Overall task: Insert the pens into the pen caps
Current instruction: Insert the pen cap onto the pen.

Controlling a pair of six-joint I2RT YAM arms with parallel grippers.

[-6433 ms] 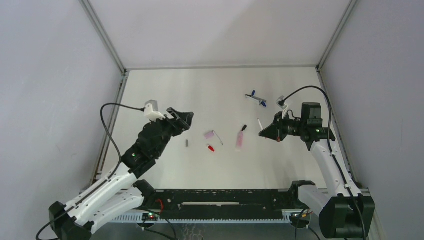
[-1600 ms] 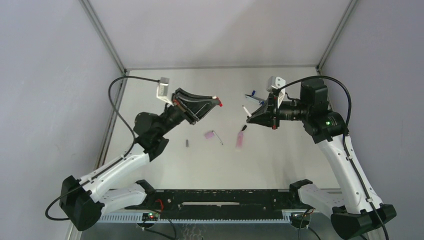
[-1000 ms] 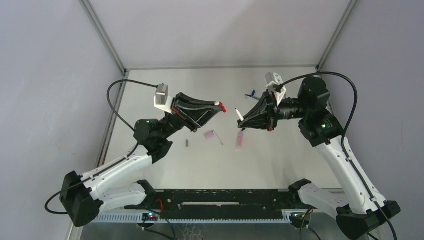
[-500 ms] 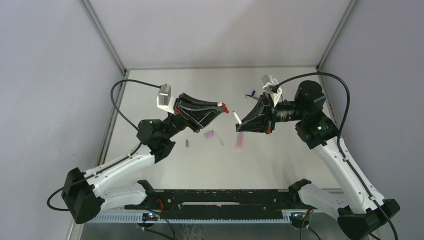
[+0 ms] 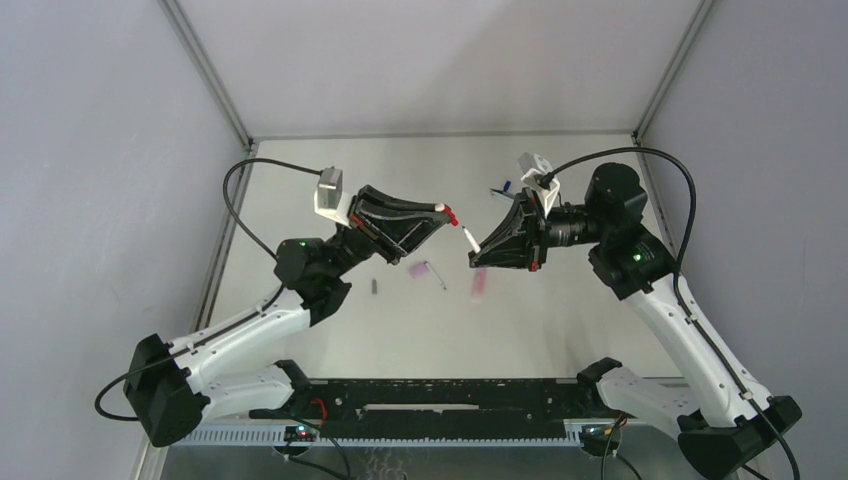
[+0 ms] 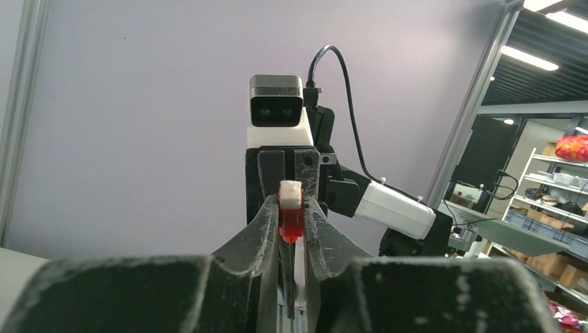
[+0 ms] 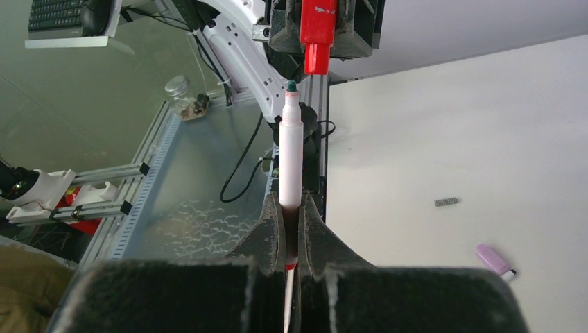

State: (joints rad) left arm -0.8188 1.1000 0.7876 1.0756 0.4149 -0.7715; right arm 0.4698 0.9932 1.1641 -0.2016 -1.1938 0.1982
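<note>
I'm pinching the red cap [image 6: 291, 225] in the left gripper [image 5: 441, 212] and clamping the white pen [image 7: 290, 156] in the right gripper [image 7: 291, 211].

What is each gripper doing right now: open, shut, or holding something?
Left gripper: shut on the red cap.
Right gripper: shut on the white pen.
</note>
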